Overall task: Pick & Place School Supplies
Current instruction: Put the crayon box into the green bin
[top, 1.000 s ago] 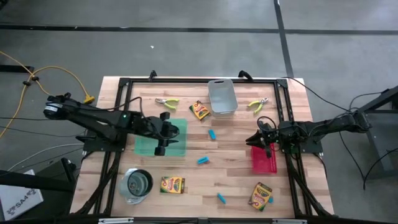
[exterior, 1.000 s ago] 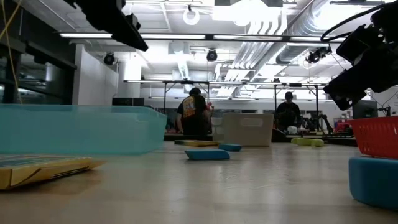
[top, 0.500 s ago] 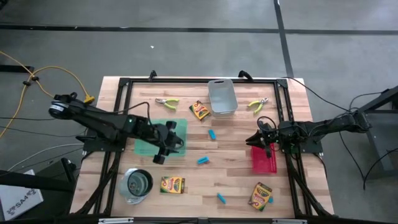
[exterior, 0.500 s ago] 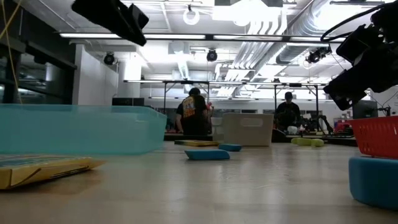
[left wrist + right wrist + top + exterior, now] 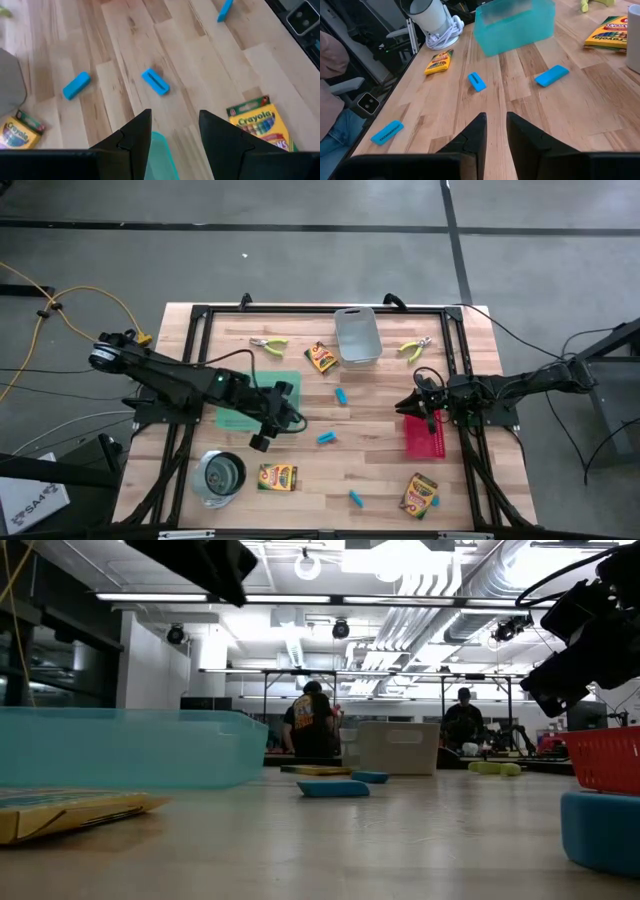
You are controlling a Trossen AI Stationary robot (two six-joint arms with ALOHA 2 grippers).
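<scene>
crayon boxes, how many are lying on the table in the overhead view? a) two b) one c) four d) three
d: the high view shows one crayon box beside the grey bin, one near the metal cup, and one past the red tray.

A robotics lab or workshop: exposed silver ducts (image 5: 440,585) and strip lights overhead, more framed workbenches (image 5: 400,675) behind, people (image 5: 312,720) standing at them.
</scene>
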